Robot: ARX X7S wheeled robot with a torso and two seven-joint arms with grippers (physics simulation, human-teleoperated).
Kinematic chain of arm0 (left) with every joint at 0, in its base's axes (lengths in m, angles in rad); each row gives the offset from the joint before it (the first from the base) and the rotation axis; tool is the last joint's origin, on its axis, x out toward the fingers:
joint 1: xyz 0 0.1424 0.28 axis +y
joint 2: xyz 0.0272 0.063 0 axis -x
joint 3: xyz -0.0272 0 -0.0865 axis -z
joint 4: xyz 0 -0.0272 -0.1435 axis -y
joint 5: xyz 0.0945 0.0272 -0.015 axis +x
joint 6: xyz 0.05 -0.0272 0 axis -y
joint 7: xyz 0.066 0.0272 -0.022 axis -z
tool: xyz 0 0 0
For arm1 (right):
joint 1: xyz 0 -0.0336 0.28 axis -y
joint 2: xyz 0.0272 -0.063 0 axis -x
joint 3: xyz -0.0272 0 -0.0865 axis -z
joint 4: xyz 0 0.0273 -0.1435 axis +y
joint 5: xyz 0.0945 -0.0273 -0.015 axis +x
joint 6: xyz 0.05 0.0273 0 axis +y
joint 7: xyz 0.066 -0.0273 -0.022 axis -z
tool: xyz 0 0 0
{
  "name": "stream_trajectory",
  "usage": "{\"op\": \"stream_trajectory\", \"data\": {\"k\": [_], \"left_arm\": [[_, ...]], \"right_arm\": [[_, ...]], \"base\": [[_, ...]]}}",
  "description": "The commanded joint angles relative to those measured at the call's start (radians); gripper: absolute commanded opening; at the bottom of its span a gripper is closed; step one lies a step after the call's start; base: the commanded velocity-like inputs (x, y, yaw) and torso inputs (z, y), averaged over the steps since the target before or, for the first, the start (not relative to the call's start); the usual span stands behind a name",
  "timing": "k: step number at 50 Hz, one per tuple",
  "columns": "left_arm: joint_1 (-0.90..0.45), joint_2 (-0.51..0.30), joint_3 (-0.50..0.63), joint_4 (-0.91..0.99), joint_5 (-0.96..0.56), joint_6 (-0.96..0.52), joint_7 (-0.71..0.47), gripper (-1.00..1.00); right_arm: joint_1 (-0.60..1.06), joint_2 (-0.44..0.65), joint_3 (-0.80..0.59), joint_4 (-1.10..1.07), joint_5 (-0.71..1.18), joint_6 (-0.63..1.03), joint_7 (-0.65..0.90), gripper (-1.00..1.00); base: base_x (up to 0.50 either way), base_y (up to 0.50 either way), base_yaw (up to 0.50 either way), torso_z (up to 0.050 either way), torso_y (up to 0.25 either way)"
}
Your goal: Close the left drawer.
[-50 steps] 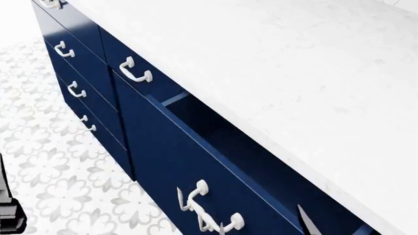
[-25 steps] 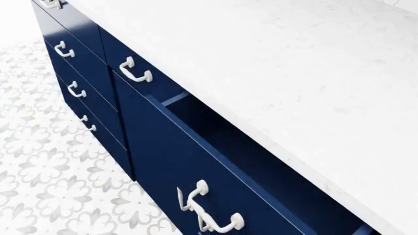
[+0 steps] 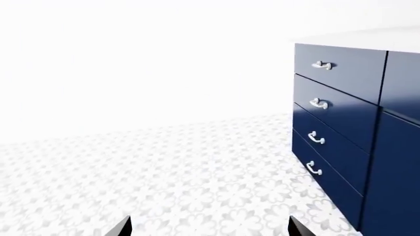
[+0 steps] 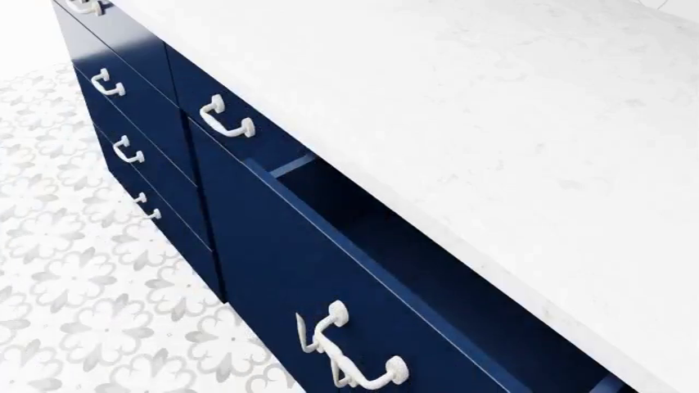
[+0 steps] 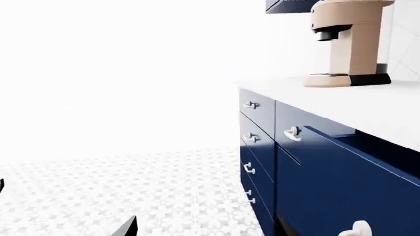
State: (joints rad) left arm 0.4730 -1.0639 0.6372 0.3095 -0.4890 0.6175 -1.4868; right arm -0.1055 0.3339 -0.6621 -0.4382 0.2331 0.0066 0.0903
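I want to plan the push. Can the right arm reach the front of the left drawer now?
Probably yes: the left drawer stands pulled out, beside the right gripper in its wrist view, with only floor between.

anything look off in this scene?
Only the left drawer: it stands pulled out from under the white countertop, its inside showing. The narrow stacked drawers beside it sit flush. Nothing spilled or damaged.
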Motion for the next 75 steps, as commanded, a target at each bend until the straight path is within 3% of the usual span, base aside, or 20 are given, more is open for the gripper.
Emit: {"op": "stream_trajectory", "data": {"k": [1,49,62,69,75], "left_arm": [[0.037,0.009,-0.029,-0.016,-0.003,0.033,0.008,1.00],[0.032,0.019,-0.066,-0.061,-0.081,0.044,0.104,1.00],[0.027,0.013,-0.076,-0.053,-0.082,0.034,0.112,1.00],[0.019,0.017,-0.075,-0.042,-0.075,0.018,0.114,1.00],[0.032,0.009,-0.083,-0.021,-0.062,0.017,0.101,1.00]], "right_arm": [[0.062,-0.062,0.003,0.163,0.004,0.003,0.004,1.00],[0.482,-0.320,0.086,0.948,0.117,-0.067,-0.013,1.00],[0.669,-0.332,-0.124,1.313,0.325,-0.267,0.064,1.00],[0.719,-0.320,-0.133,1.420,0.346,-0.324,0.079,1.00],[0.741,-0.274,-0.130,1.385,0.345,-0.301,0.122,1.00]], "base": [[0.00,0.00,0.00,0.000,0.000],[0.00,0.00,0.00,0.000,0.000],[0.00,0.00,0.00,0.000,0.000],[0.00,0.00,0.00,0.000,0.000],[0.00,0.00,0.00,0.000,0.000]]}}
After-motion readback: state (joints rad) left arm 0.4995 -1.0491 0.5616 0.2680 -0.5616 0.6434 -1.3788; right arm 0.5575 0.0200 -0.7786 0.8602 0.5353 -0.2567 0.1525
